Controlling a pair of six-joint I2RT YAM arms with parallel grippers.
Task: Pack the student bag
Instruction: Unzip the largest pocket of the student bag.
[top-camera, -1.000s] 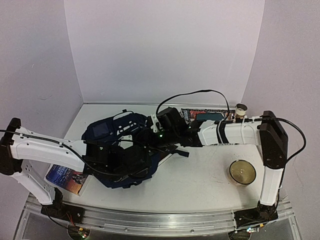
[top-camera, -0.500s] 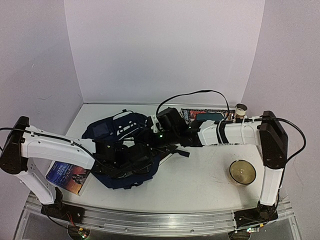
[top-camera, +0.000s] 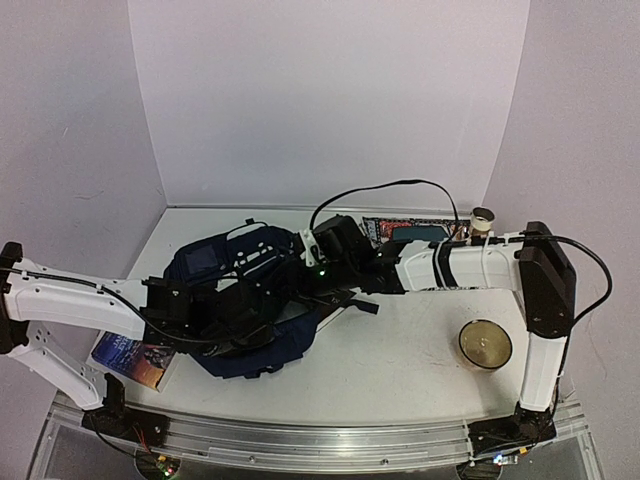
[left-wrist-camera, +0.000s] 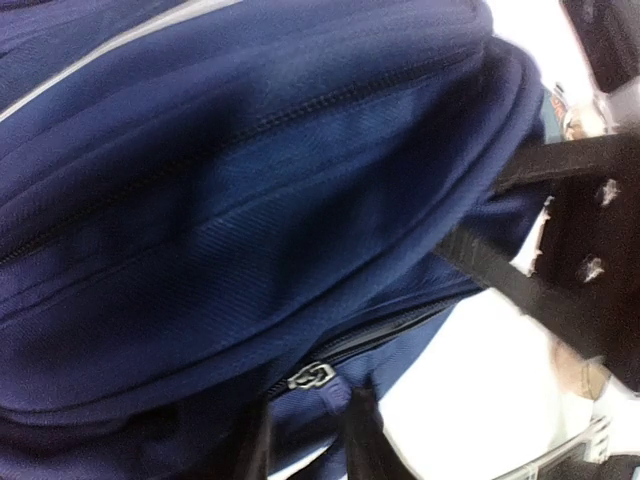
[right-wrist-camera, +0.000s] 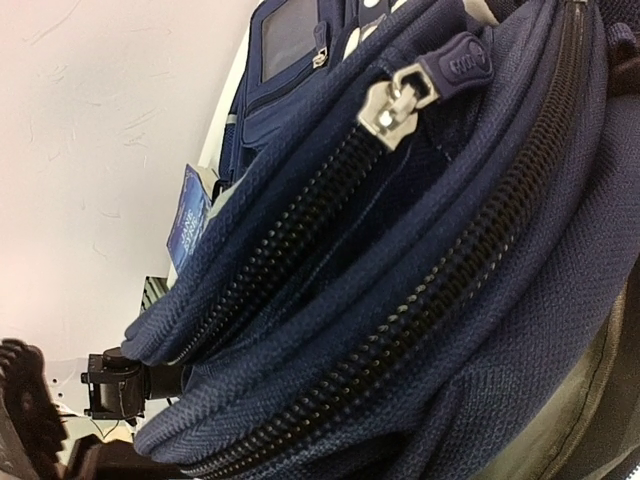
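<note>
The student bag, dark navy with black straps, lies left of the table's middle and fills both wrist views. My left gripper is at its near side. In the left wrist view its dark fingers stand a little apart just below a metal zip slider, with a navy pull tab between them, against the right finger only. My right gripper presses into the bag's far right edge. Its fingers are buried in the bag's fabric, beside two closed zips and a silver slider.
A blue-covered book lies at the near left, half under the left arm. At the back right are a patterned mat with a teal pouch and a small dark-lidded jar. A round brown bowl sits near the right arm's base.
My left arm reached right over the bag, then drew back to the left, its gripper now nearer the bag's near-left side. The right arm has stayed in place.
</note>
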